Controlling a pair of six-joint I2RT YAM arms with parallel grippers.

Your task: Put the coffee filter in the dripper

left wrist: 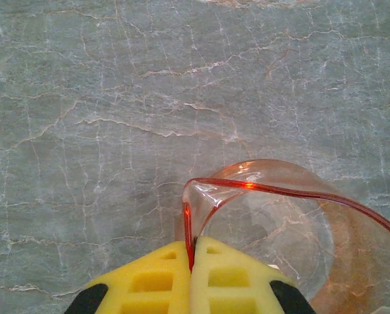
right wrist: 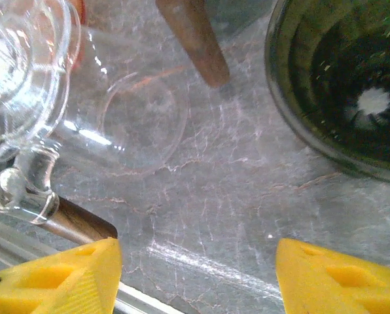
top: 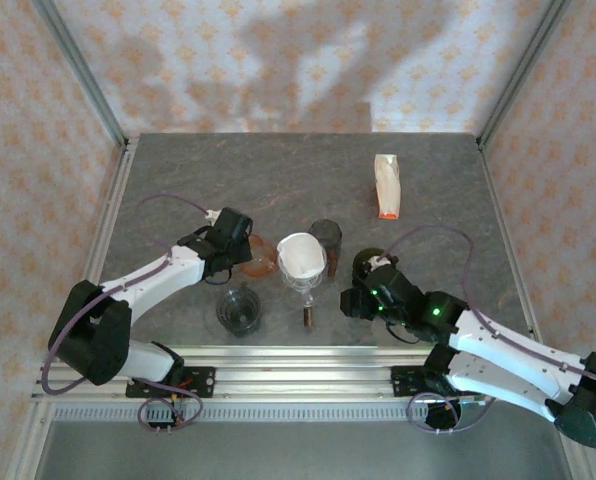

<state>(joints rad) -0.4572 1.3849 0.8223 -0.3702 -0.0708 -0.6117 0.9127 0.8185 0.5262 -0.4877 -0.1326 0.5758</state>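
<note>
- The left arm is stretched from its base at the near left toward the middle of the surface (top: 178, 170), and the left hand (top: 244, 245) is brought low beside the red-tinted clear dripper (top: 261, 260).
- In the left wrist view the left hand (left wrist: 191, 252) is seen pinched tight on the near rim of the dripper (left wrist: 300, 191). The thin wall is clamped between the two yellow fingers (left wrist: 152, 281).
- The dripper is seen tilted in that grip, with its mouth turned to the right.
- The right arm is laid in from the near right, and the right hand (top: 354, 298) is held low, just right of the glass vessel (top: 304, 280).
- The right hand (right wrist: 198, 255) is spread wide, and nothing is held between its yellow fingers (right wrist: 64, 278).
- The white coffee filter (top: 301, 256) is found just right of the dripper, seated open-mouthed on top of the glass vessel, apart from the dripper.
- A dark green cup (right wrist: 339, 85) is placed just beyond the right hand.
- A dark cup (top: 325, 236) is placed just right of the filter, on its far side, and a dark tumbler (top: 240, 310) near the left arm.
- A white packet (top: 386, 185) is laid well apart at the far right.
</note>
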